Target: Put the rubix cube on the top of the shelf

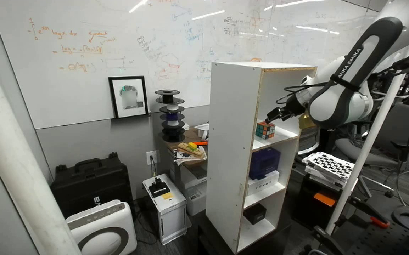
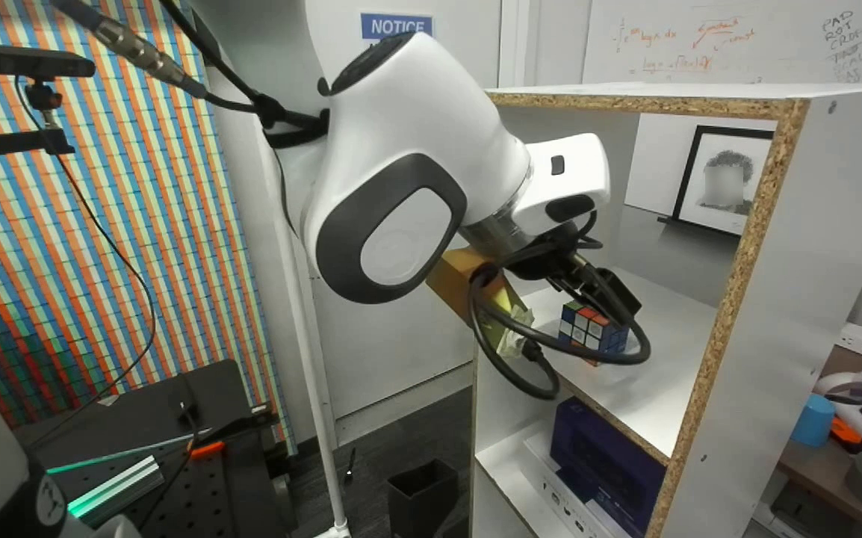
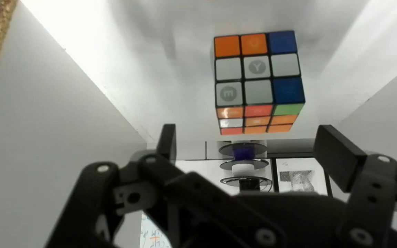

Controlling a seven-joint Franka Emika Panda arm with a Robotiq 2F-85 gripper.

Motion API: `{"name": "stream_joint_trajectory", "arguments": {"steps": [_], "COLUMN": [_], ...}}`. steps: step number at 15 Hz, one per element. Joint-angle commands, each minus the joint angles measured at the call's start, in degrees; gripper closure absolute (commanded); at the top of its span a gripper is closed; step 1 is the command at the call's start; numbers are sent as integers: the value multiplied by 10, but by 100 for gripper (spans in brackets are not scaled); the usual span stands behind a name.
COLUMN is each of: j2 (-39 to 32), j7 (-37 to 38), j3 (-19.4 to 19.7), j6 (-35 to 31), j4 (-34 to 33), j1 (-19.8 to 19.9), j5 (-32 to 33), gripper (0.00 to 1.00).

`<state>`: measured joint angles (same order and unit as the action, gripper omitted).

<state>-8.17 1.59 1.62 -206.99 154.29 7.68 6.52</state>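
Side panels (image 2: 804, 224) and top board (image 1: 261, 65) hemmed the white shelving unit (image 1: 233, 141); its far end stood open. Free room flanked the Rubik's cube (image 3: 257, 69); in an exterior view, a cable (image 2: 621, 359) crossed before it.

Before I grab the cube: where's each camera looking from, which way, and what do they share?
Wrist view: behind the open gripper, visible low in frame; faces the cube inside the shelf.
In an exterior view: off the shelf's front corner, facing the whiteboard; arm and gripper at picture right.
In an exterior view: near the arm, facing the shelf's front, NOTICE sign beyond; arm and gripper central.
All three share cube, shelf, gripper and framed picture.
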Motion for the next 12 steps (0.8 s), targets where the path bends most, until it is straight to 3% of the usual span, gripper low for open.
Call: {"name": "stream_joint_trajectory", "arguments": {"steps": [1, 6, 7, 8, 12], "j2": [-29, -75, -84, -90, -90], "j7": [18, 44, 46, 47, 50], "j3": [-7, -16, -16, -16, -18], "j6": [-28, -45, -60, -68, -86], "j4": [-23, -40, -42, -44, -40], "j1": [7, 18, 21, 23, 35], "j5": [18, 47, 55, 63, 82], "gripper": [0, 0, 25, 26, 58]}}
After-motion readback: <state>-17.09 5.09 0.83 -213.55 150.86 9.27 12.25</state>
